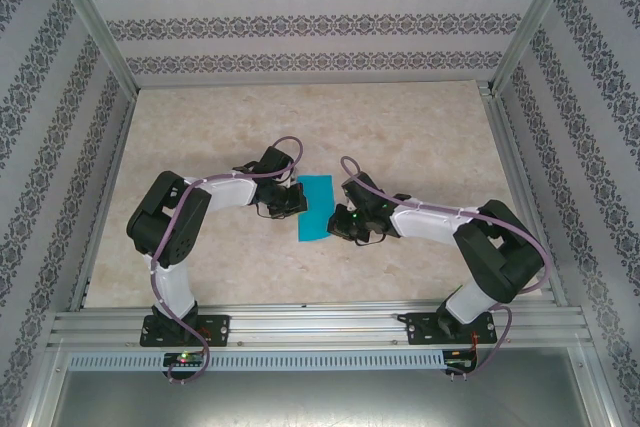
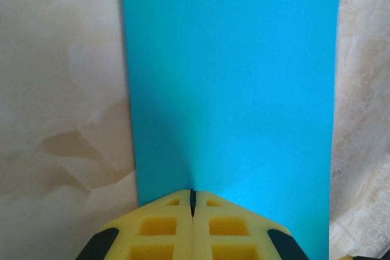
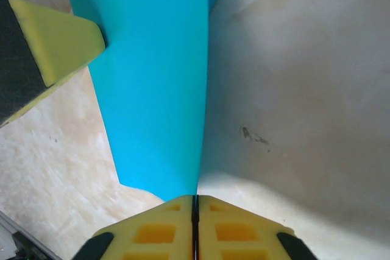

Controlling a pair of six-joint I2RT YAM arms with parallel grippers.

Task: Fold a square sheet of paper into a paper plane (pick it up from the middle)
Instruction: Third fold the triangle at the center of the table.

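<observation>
**Teal paper pinched from both sides**

Teal-blue and thin, the sheet of paper (image 1: pixel 316 209) lay mid-bench (image 1: pixel 420 137) between the two arms, showing from above as a narrow strip running near to far. The left gripper (image 2: pixel 192 202) was closed on its left edge and the right gripper (image 3: pixel 196 202) on its right edge. It looked light, limp and easily creased or torn. Shallow pinches at mid-edge, with gentle even tension, would probably suit it best.
</observation>
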